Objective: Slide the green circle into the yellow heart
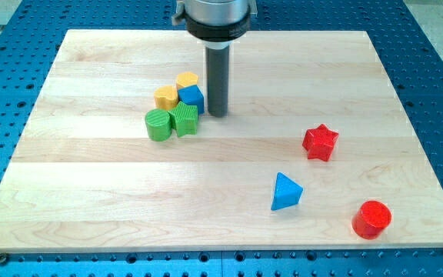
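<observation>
My tip (218, 114) sits just right of the blue cube block (191, 97), toward the board's top edge, left of centre. It's a bare rod: nothing to open, holding nothing.

The green circle block (158, 125) is at the cluster's left, touching the green star-like block (184, 119). One yellow block (166, 97), likely the yellow heart, is right above it; another yellow block (187, 79) tops the cluster.

Risk: the pack is tight, so pushing from here would drag blue and the green star along, scattering the heart. The tip needs to go around.

No containers on the wooden board (91, 208).
</observation>
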You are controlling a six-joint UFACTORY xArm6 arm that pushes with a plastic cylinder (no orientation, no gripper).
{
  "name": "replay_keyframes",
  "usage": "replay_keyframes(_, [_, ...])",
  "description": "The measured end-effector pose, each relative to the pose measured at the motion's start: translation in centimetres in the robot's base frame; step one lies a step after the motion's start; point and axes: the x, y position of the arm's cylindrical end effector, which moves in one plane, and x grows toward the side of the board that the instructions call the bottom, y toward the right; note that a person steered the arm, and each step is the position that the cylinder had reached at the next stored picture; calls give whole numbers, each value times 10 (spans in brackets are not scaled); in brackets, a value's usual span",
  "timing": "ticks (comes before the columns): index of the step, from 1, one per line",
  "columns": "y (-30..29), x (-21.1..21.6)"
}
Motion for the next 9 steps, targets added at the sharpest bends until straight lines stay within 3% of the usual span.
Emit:
replay_keyframes(1, [15,47])
replay_keyframes(2, [-18,87])
replay_keyframes(3, [-80,94])
replay_keyframes(5, [-132,71])
replay_keyframes(8, [-99,38])
replay_keyframes(9, [-124,45])
